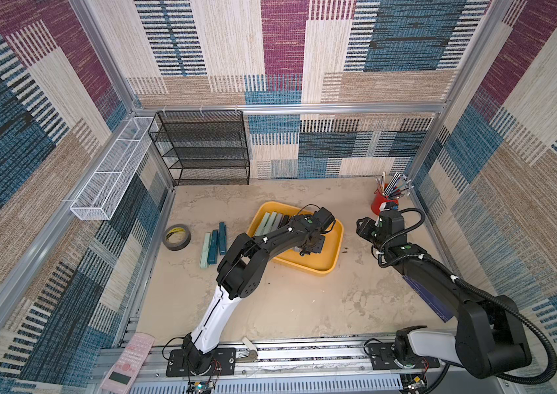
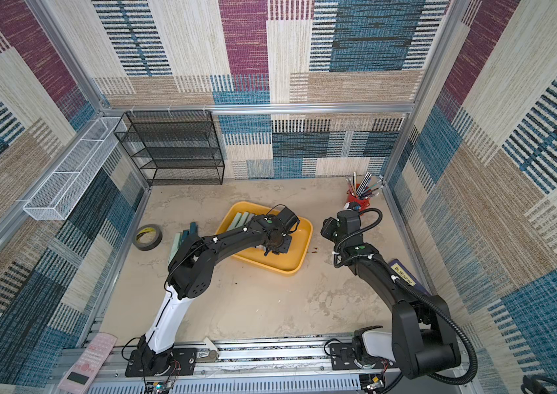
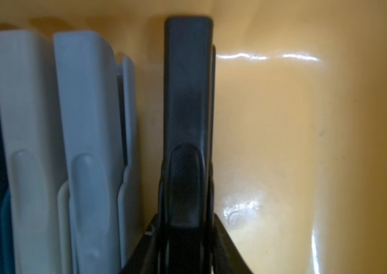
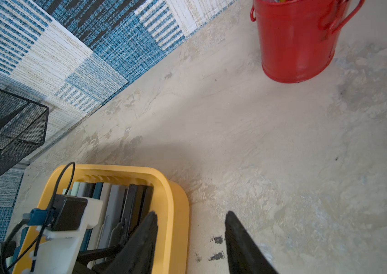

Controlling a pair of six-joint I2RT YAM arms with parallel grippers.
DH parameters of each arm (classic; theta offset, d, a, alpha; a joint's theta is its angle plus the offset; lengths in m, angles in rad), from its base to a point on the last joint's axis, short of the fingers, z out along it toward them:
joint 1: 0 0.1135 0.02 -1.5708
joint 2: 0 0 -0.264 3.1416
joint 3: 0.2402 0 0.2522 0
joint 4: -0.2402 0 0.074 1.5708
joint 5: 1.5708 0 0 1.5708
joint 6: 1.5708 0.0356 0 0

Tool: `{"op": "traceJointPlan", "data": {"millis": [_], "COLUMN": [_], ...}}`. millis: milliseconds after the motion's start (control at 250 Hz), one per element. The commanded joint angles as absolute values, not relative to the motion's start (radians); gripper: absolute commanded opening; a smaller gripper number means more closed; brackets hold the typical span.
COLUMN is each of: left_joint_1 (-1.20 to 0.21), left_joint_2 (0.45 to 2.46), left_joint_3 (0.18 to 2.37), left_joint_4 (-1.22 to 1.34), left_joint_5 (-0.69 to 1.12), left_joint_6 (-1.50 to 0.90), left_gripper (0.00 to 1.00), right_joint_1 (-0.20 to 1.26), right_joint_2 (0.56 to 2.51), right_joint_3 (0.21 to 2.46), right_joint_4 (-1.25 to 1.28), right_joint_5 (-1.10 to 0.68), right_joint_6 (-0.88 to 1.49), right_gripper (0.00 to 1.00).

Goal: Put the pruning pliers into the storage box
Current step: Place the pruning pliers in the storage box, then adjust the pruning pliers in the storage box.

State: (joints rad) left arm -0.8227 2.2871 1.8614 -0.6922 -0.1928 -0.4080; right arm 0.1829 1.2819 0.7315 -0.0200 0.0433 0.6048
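Observation:
The yellow storage box (image 1: 331, 259) lies mid-table. Several pruning pliers (image 1: 272, 221) stand side by side along its far-left wall. My left gripper (image 1: 304, 251) reaches down into the box. In the left wrist view its fingers lie against both sides of a black pruning pliers (image 3: 187, 95) that rests on the box floor (image 3: 282, 142) beside grey ones (image 3: 88, 118). Three more pliers (image 1: 214, 244), pale green and teal, lie on the table left of the box. My right gripper (image 4: 191, 213) hangs open and empty just right of the box rim (image 4: 173, 201).
A black tape roll (image 1: 176, 237) lies left of the loose pliers. A red bucket of pens (image 1: 382, 201) stands at the back right. A black mesh rack (image 1: 202, 146) and a white wire basket (image 1: 113, 167) line the back left. A blue book (image 1: 430, 300) lies under the right arm.

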Motion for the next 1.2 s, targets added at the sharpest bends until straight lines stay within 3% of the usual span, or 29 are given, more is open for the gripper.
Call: {"op": "traceJointPlan", "data": {"millis": [0,236,544,904,1196], "left_joint_1": [-0.822,-0.821,-0.797,-0.450,-0.290], "left_joint_2": [2.290,2.248,2.035,1.698,1.662], "left_joint_3": [1.868,1.879,1.823,1.393,1.264], "left_joint_4": [-0.703,-0.707,-0.674,-0.472,-0.366], "left_joint_5": [-0.209,-0.209,-0.262,-0.115,-0.042], "left_joint_6": [-0.406,-0.393,-0.285,-0.223,-0.180], "left_gripper": [0.37,0.42,0.58,0.65,0.67], "right_joint_1": [0.184,0.184,0.185,0.346,0.477], "right_joint_2": [1.272,1.269,1.325,1.478,1.660], "right_joint_3": [0.727,0.742,0.807,0.984,1.090], "right_joint_4": [0.000,-0.018,-0.074,-0.210,-0.256], "right_joint_5": [0.033,0.028,0.003,0.017,-0.014], "right_joint_6": [0.599,0.569,0.506,0.451,0.518], "right_gripper": [0.49,0.49,0.48,0.49,0.58]}}
